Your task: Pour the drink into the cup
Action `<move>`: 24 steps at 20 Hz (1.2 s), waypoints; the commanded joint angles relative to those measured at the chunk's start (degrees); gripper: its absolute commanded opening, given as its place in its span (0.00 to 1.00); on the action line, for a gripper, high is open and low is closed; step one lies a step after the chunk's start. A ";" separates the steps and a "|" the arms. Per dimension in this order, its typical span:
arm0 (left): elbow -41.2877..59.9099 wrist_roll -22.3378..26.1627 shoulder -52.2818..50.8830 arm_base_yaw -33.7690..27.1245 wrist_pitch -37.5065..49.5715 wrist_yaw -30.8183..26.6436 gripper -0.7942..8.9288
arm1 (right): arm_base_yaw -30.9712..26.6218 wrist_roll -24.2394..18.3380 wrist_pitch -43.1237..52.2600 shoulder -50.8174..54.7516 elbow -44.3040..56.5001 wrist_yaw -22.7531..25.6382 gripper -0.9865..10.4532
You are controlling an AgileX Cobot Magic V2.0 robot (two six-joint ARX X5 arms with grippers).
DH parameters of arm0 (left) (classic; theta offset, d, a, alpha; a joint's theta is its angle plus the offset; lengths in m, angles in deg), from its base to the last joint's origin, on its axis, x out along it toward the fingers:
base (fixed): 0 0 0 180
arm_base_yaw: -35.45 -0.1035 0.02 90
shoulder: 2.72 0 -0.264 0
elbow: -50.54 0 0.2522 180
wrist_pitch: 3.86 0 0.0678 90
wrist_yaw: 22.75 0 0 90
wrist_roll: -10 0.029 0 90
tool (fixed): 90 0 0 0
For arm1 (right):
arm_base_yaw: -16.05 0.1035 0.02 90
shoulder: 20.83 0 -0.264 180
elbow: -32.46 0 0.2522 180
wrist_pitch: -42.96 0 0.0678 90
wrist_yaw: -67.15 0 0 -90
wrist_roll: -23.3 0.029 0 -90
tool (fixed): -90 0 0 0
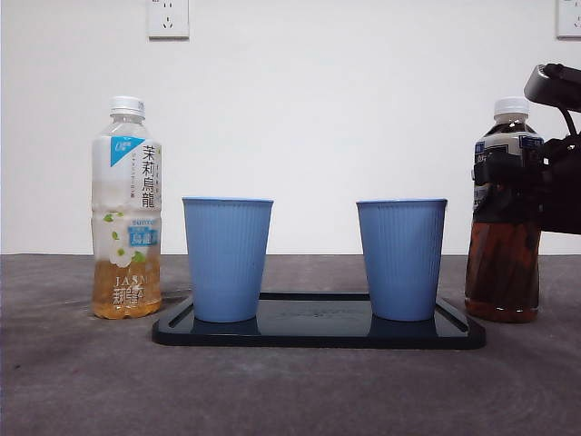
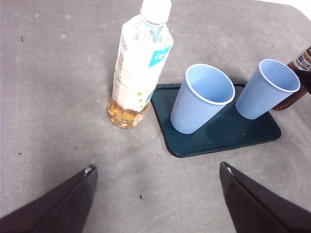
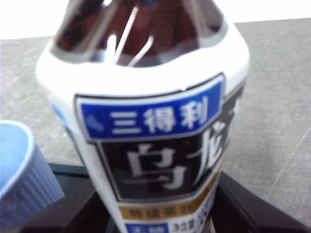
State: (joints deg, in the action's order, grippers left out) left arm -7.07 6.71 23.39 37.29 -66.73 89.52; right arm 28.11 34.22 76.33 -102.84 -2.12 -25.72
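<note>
A dark tea bottle (image 1: pixel 504 245) with a white cap stands upright on the table, right of the tray. My right gripper (image 1: pixel 522 173) is at its label, one jaw on each side; in the right wrist view the bottle (image 3: pixel 146 116) fills the space between them and the gripper (image 3: pixel 160 194) is closing. Two blue cups (image 1: pixel 227 259) (image 1: pixel 401 259) stand upright and empty on a dark tray (image 1: pixel 318 331). My left gripper (image 2: pixel 155 167) hangs open above the bare table, well short of the tray, holding nothing.
A pale jasmine tea bottle (image 1: pixel 127 209), about a quarter full, stands left of the tray; it also shows in the left wrist view (image 2: pixel 138 68). A white wall closes off the back of the grey table (image 1: pixel 290 391).
</note>
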 commanded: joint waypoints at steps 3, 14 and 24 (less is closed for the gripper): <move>-1.20 0.74 0.02 0.09 0.61 0.04 0.50 | 0.17 0.09 -1.07 4.17 -0.26 0.37 0.26; -1.20 0.92 0.02 0.09 0.70 0.04 0.50 | 0.20 -20.41 -49.11 21.53 -19.82 7.76 0.26; -1.20 0.94 0.02 0.28 0.72 0.04 0.50 | 3.41 -45.66 -71.10 21.20 -32.46 20.20 0.26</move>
State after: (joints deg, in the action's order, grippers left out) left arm -7.10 6.74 23.39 37.49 -66.70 89.52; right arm 31.21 -7.48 2.69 -81.64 -32.61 -6.32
